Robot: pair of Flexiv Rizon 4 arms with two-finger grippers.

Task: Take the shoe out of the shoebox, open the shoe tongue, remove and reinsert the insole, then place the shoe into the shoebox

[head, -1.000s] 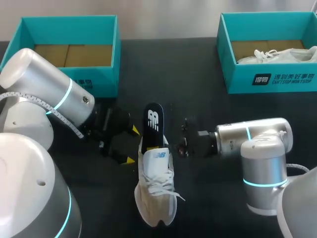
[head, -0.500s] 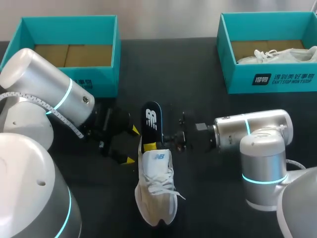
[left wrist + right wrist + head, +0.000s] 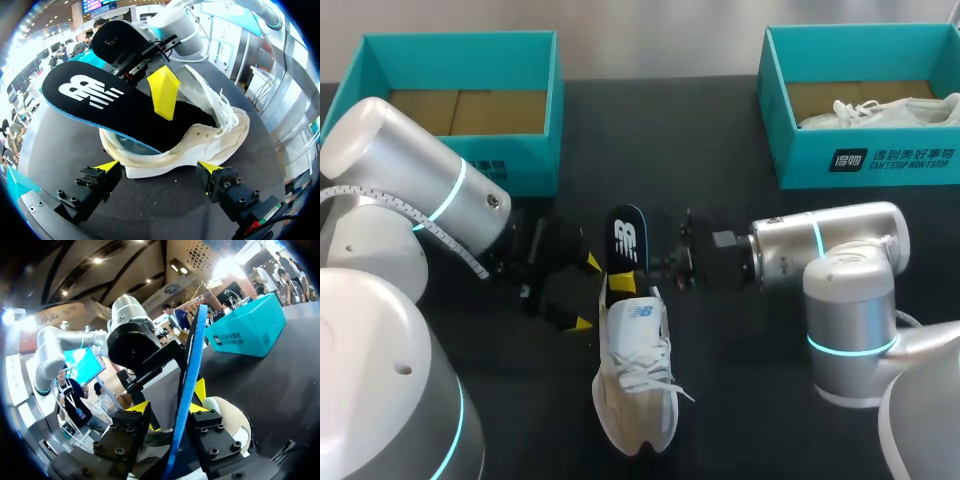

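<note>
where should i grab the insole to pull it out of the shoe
Grip the insole by its free rear half, which juts out of the shoe past the heel. Come from the robot's right, pinching across its two flat faces: it's thin, and the left gripper flanks the heel on the other side.

This looks like a robot test bench, not a shop or a home. Two silver machine arms, the left arm (image 3: 410, 185) and the right arm (image 3: 830, 260), each ringed with a glowing blue band, lean over a black table (image 3: 660, 130). On it stand an open teal left shoebox (image 3: 520, 175) and a right shoebox (image 3: 800, 160) holding a white shoe (image 3: 880, 112). A pale sneaker (image 3: 638, 390) lies between the arms, its insole (image 3: 628, 240) sticking out.
</note>
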